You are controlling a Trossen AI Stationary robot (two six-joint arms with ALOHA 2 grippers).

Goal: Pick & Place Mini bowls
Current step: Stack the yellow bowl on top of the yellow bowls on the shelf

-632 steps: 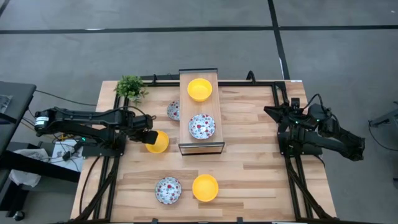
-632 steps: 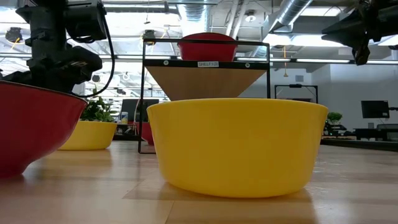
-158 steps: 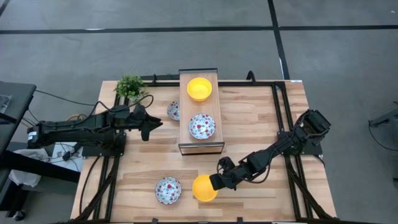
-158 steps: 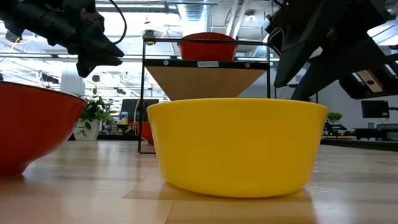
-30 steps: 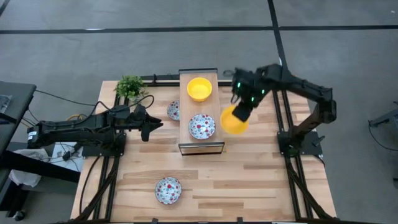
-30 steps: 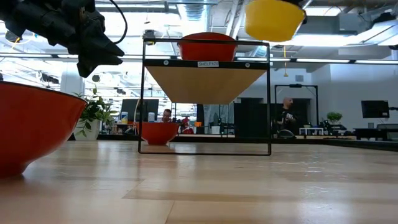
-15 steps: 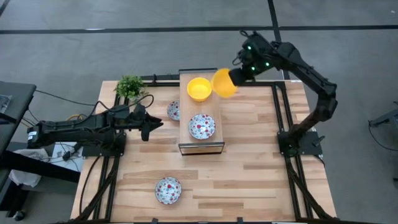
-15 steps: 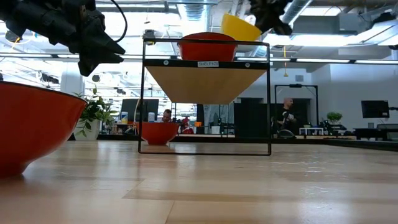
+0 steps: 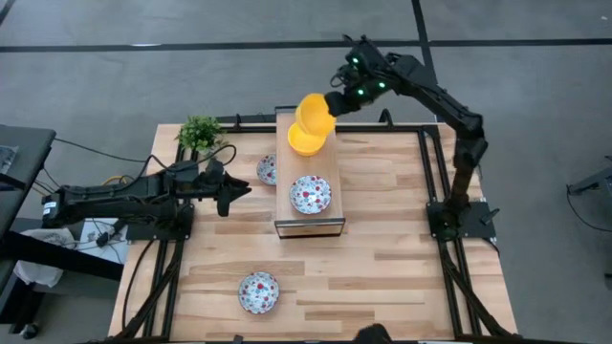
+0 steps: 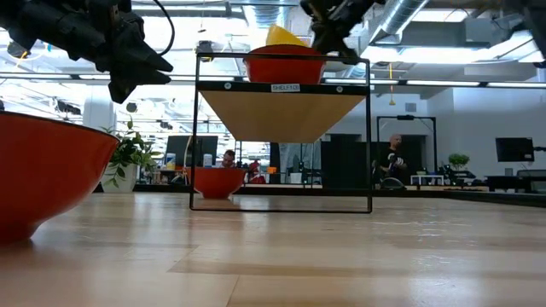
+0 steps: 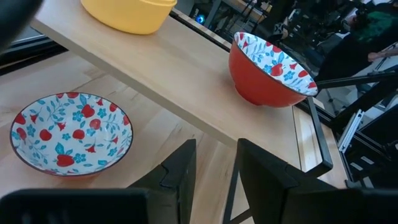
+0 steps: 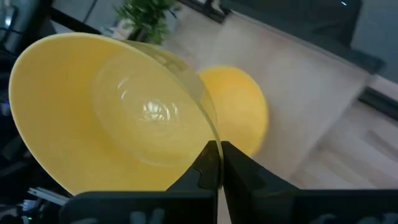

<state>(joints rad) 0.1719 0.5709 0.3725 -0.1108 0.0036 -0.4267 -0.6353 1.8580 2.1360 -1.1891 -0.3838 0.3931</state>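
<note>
Right gripper [image 9: 334,103]: you see it pinching the rim of a tilted yellow bowl [image 9: 315,115], held above the shelf [image 9: 308,222].
Right wrist view: here you see a second yellow bowl [image 12: 239,109] just beyond the held one.
Left gripper [image 9: 234,194]: fingers apart, empty, beside the shelf.
Change: half a second ago, the held bowl hung beside the shelf's far end; now it's over it.

Tilted yellow bowl [image 9: 315,115] above shelved yellow bowl [image 9: 305,142]; floral bowls apart.

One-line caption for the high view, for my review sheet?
Right gripper holds a tilted yellow bowl above another yellow bowl on the shelf; left gripper waits open.
</note>
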